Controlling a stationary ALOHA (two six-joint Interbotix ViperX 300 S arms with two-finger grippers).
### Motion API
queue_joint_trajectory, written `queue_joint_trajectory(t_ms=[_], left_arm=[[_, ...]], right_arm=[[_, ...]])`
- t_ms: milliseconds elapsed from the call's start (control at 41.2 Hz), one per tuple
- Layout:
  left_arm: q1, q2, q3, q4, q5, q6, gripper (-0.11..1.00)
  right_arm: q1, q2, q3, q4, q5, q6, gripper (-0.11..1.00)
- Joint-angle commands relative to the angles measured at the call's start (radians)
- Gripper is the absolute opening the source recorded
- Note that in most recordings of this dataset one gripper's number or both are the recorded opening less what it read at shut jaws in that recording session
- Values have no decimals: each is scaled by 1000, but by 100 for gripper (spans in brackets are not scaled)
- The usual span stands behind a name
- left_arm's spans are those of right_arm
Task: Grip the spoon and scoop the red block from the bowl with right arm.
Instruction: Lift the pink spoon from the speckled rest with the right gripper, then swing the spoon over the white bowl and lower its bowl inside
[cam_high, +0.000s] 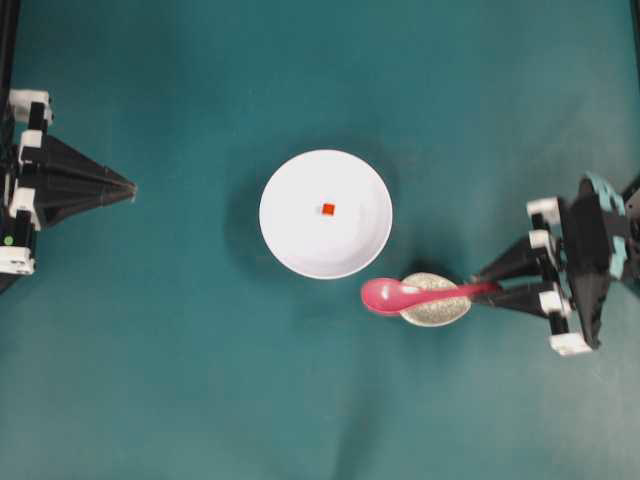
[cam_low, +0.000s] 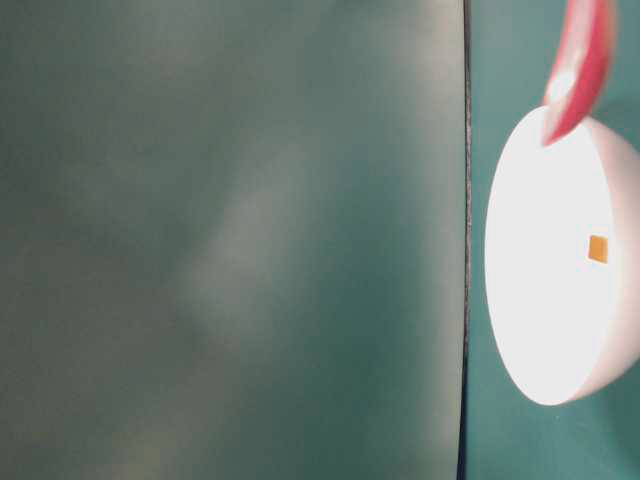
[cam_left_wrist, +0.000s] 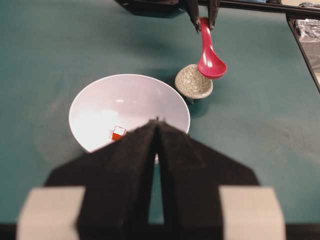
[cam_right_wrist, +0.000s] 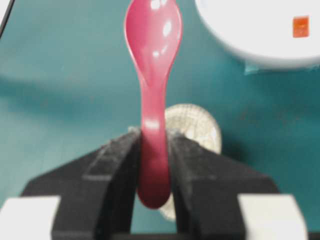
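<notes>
The white bowl (cam_high: 300, 235) stands mid-table with the tiny red block (cam_high: 328, 208) inside it. A pink spoon (cam_high: 395, 294) is held above the small speckled dish (cam_high: 440, 310), its scoop pointing toward the bowl. My right gripper (cam_high: 482, 290) is shut on the spoon's handle; in the right wrist view the handle (cam_right_wrist: 154, 165) is pinched between both black fingers, with the scoop (cam_right_wrist: 152, 30) lifted ahead and the bowl (cam_right_wrist: 260, 40) and block (cam_right_wrist: 300, 26) at upper right. My left gripper (cam_high: 130, 188) rests at the far left, shut and empty; its tips (cam_left_wrist: 158, 121) point at the bowl (cam_left_wrist: 100, 107).
Teal cloth covers the table. The speckled dish (cam_left_wrist: 190, 85) sits just right of the bowl, beneath the spoon (cam_left_wrist: 210, 62). In the table-level view the bowl (cam_low: 540, 300) fills the right edge, with the spoon (cam_low: 580, 60) above it.
</notes>
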Motion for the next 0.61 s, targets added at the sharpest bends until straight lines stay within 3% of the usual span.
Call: queue_joint_trajectory(t_ms=[0, 146, 316, 583], left_arm=[[0, 5, -26, 3, -2, 0, 0], [0, 3, -26, 3, 18, 0, 0], [0, -2, -26, 3, 52, 0, 0], [0, -2, -28, 3, 104, 2, 0]], right_arm=[[-77, -58, -71, -2, 118, -35, 26], [-213, -109, -175, -2, 345, -84, 26], [-356, -117, -321, -8, 660, -87, 26], [-495, -29, -558, -18, 1037, -71, 26]])
